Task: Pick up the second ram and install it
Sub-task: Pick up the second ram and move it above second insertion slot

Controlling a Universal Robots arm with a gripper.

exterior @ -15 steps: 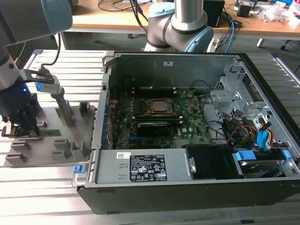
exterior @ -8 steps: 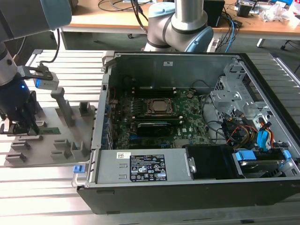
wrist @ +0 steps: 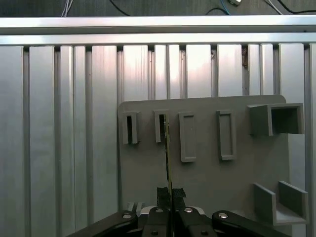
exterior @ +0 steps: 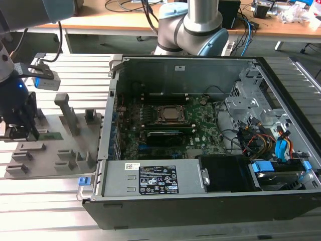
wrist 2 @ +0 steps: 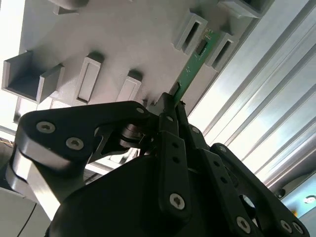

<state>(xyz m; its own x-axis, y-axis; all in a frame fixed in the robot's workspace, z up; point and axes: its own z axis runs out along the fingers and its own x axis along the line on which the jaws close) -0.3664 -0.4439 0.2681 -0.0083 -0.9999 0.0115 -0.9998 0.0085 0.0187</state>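
1 gripper (exterior: 20, 131) sits over the grey fixture (exterior: 65, 148), its jaws clamped on 1 end of the second ram (wrist 2: 195, 63). That's 1 green stick standing on edge on the fixture w/ its far end at 1 of the rectangular holders (wrist: 225, 134), 4 of them in a row in the first wrist view. 1 open PC case (exterior: 200, 213) stands just beside the fixture, on the exterior view's right, w/ 1 white label (exterior: 159, 181), print not legible.
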